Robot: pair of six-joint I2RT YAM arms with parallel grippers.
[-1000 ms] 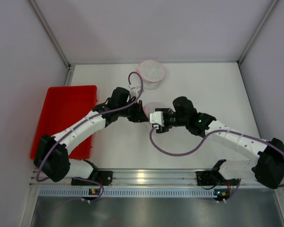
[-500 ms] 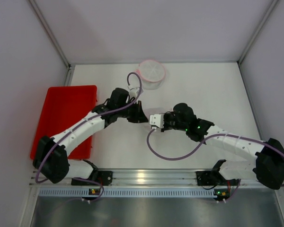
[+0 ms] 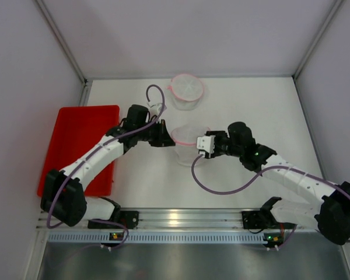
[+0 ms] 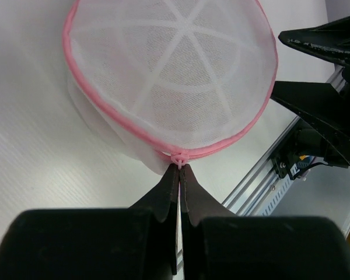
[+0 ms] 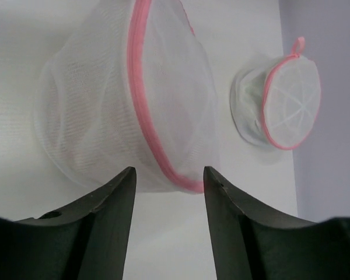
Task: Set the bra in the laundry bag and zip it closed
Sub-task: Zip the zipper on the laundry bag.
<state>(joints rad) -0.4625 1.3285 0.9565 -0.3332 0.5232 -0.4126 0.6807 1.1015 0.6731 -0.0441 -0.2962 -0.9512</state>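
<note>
Risks dragging the laundry bag (image 3: 189,143) along the bench (image 3: 251,105): left tool (image 4: 179,168) clamped on its zip pull (image 4: 177,156), right tool (image 5: 169,171) apart, bracing nothing.

A robotics lab test cell: a white table (image 3: 256,105) boxed in by plain pale panel walls (image 3: 181,35), with a white-and-black left robot arm (image 3: 100,154) and right robot arm (image 3: 296,179) (purple cables (image 3: 221,188) looping off them) bolted to an aluminium rail (image 3: 181,219) along the near edge, beside a red tray (image 3: 76,128).
</note>
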